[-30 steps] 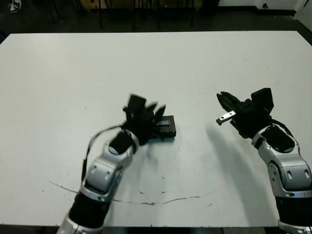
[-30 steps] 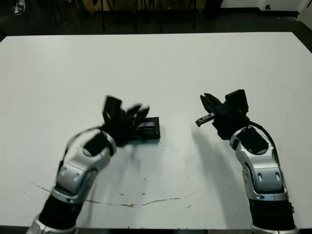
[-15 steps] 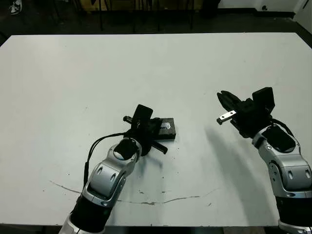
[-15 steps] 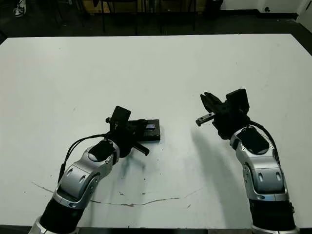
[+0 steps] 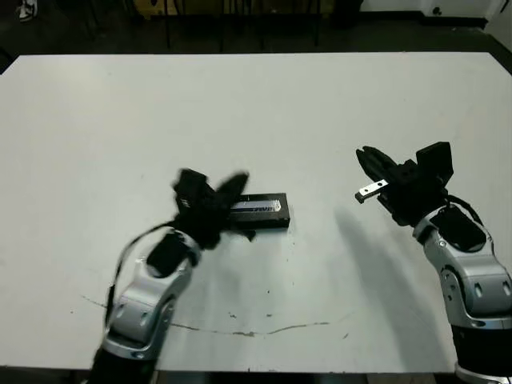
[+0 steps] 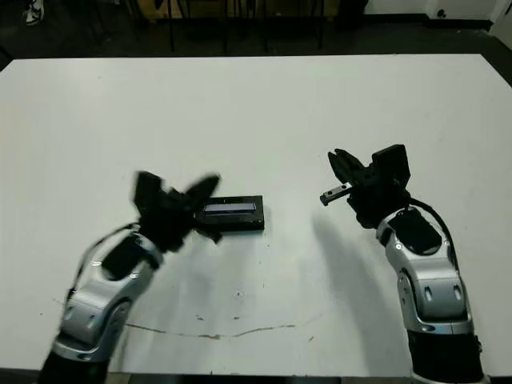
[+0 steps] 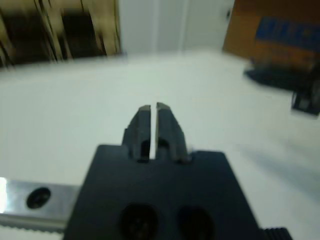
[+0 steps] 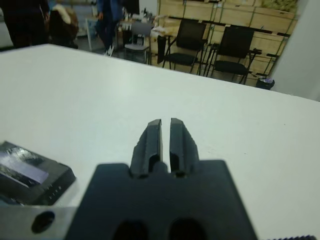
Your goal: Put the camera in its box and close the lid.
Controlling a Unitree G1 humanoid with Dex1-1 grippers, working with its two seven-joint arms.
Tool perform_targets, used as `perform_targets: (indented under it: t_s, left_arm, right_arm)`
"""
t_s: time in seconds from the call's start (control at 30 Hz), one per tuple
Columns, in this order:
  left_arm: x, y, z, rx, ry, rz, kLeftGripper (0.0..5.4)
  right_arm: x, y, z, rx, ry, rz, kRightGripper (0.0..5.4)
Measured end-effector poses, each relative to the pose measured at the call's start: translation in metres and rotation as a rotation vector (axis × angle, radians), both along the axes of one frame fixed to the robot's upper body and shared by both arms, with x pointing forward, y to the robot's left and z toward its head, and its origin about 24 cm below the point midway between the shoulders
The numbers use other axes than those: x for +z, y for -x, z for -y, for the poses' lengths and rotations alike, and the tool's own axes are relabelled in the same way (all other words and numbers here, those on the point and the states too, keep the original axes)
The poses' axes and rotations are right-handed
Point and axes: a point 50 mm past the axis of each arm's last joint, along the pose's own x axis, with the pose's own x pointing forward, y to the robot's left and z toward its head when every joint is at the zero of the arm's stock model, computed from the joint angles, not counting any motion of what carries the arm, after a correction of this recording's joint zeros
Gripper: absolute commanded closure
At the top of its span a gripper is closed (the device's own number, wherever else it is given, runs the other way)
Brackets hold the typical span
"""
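The box (image 5: 261,213) lies near the table's middle with the lid (image 5: 258,207) flat on top, its silvery label strip facing up. The camera is out of view. My left gripper (image 5: 235,182) hovers just left of the box, blurred, with its fingers pointing forward and to the right. In the left wrist view the left gripper (image 7: 153,107) is shut, with nothing between the fingers. My right gripper (image 5: 362,154) hangs well to the right of the box, shut and empty. The right wrist view shows the right gripper (image 8: 165,123) and a corner of the box (image 8: 31,172).
A thin dark scratch (image 5: 240,330) runs along the white table (image 5: 256,104) near its front edge. Beyond the far edge stand chairs (image 8: 187,37) and people (image 8: 111,15).
My left arm has drawn back to the left, off the box, so the lid's label now shows in full. The box and the right arm have stayed put.
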Motion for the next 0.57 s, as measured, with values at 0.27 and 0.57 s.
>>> perform_targets:
  t_s: [0.27,0.57]
  left_arm:
    - [0.026,-0.008,-0.037,0.125,-0.057,0.231,5.38]
    - [0.007,-0.017,-0.065,0.392,0.123,0.142,5.38]
  right_arm:
    - [0.004,0.006,-0.011,-0.056,-0.067,0.042,5.40]
    - [0.004,0.002,-0.014,-0.083,-0.061,0.061,5.40]
